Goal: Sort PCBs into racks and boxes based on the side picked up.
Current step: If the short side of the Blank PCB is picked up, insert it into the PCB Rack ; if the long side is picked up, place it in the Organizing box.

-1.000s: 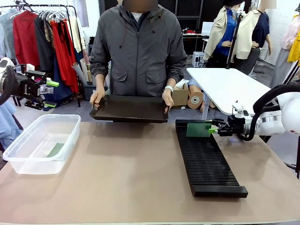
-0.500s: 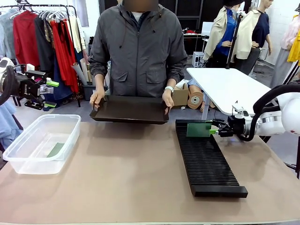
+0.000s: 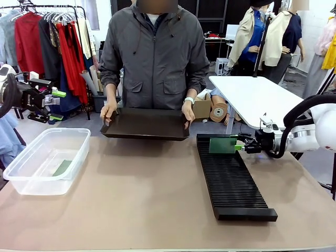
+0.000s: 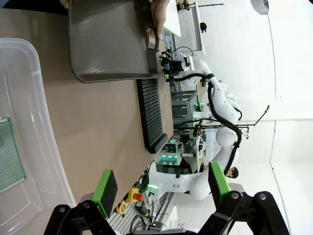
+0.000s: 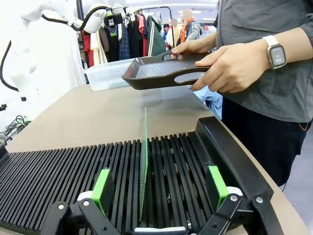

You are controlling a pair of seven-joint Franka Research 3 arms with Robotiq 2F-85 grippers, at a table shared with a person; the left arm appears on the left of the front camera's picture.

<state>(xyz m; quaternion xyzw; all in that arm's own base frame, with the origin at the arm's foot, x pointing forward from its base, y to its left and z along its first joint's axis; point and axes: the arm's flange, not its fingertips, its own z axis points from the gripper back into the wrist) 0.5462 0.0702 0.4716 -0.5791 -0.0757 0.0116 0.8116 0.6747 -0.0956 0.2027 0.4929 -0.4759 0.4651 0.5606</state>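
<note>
One green PCB (image 3: 222,145) stands upright in a slot at the far end of the long black rack (image 3: 231,178). My right gripper (image 3: 241,147) is level with it at its right edge. In the right wrist view the PCB (image 5: 143,161) rises edge-on from the rack (image 5: 58,176), and the right gripper (image 5: 159,188) is open with a gap on each side of the board. A second PCB (image 3: 62,168) lies flat in the clear tub (image 3: 31,181), its dotted face (image 4: 10,154) showing. My left gripper (image 3: 56,105) hangs open and empty above the table's left edge.
A person at the far side holds a flat black tray (image 3: 144,123) in both hands just above the table, between tub and rack. The tray (image 4: 110,39) looks bare inside. A hand with a watch (image 5: 234,68) grips its handle near the rack's far end.
The person's tray has sunk slightly toward the table. Both arms and the boards stay where they were.
</note>
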